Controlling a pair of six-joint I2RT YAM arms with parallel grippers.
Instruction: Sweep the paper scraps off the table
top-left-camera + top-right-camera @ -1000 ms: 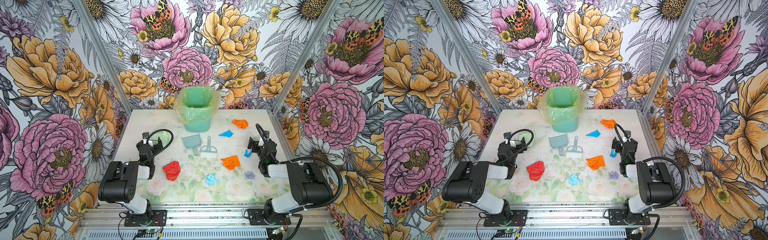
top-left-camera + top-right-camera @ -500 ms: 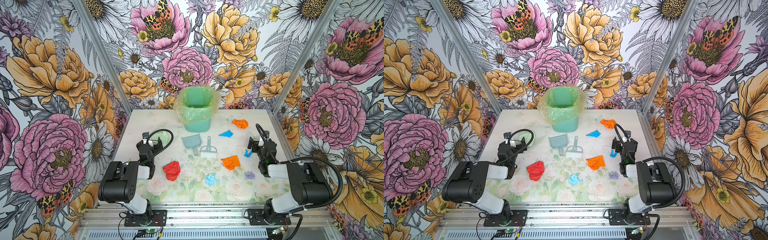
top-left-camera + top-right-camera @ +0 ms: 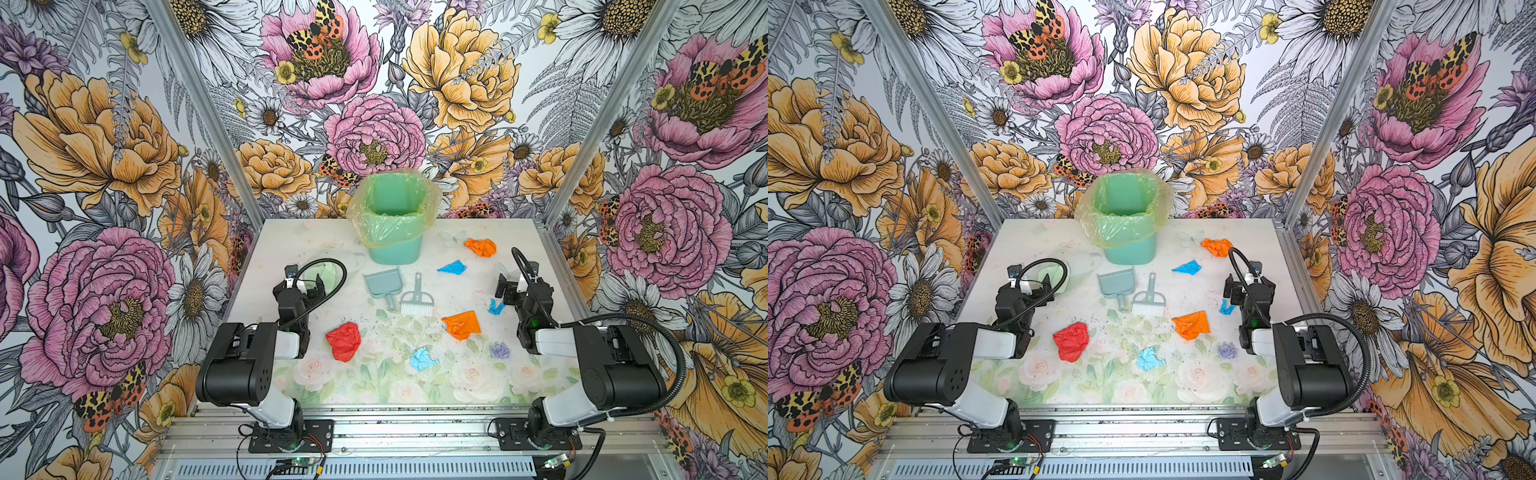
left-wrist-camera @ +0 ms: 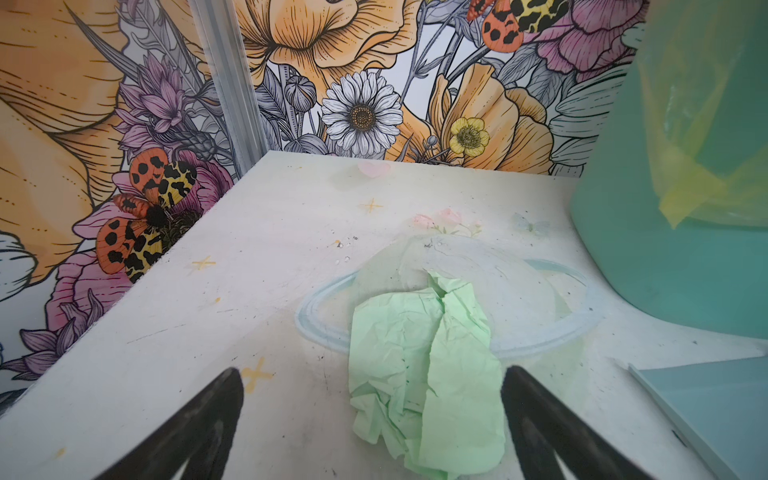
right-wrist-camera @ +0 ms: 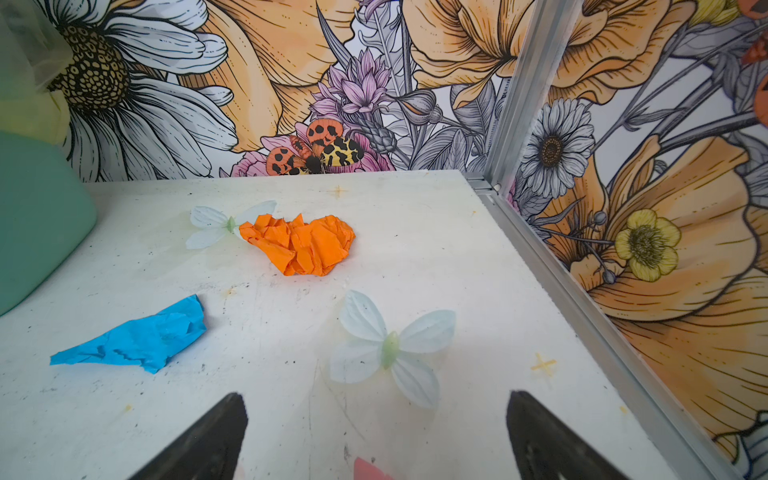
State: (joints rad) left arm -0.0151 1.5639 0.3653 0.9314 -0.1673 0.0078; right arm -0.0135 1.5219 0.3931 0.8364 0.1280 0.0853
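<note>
The left end effector (image 4: 372, 374) is released, its 2 black fingers (image 4: 195, 424) spread wide and gripping nothing. In the left wrist view a pale green scrap (image 4: 428, 374) lies crumpled on the bench (image 4: 257, 257) between them; whether they touch it I cannot tell. The right end effector (image 5: 376, 397) is also released and empty, its 2 fingers (image 5: 552, 440) apart over a pink scrap, with a printed pale butterfly (image 5: 390, 349) just ahead of them.

Out from the left end effector, toward the middle of the bench, lies the grey-blue dustpan (image 3: 383, 282). The brush (image 3: 417, 299) is just beside it, bristles toward the near edge. Neither arm touches them. Behind them the green bin (image 3: 395, 232), lined with a yellowish bag, stands upright at the far edge. A red scrap (image 3: 344, 340) lies nearer the front, close to the left forearm.

Out from the right end effector, a small blue scrap (image 3: 494, 306) sits just beside it on its inner side, and a flat orange scrap (image 3: 461, 325) lies a little further toward the centre. Ahead of it are the far blue scrap (image 5: 137, 340) and, beyond that, a crumpled orange wad (image 5: 297, 243) toward the far right corner. The front light blue scrap (image 3: 422, 358) rests among the printed roses. All the scraps lie on the bench
</note>
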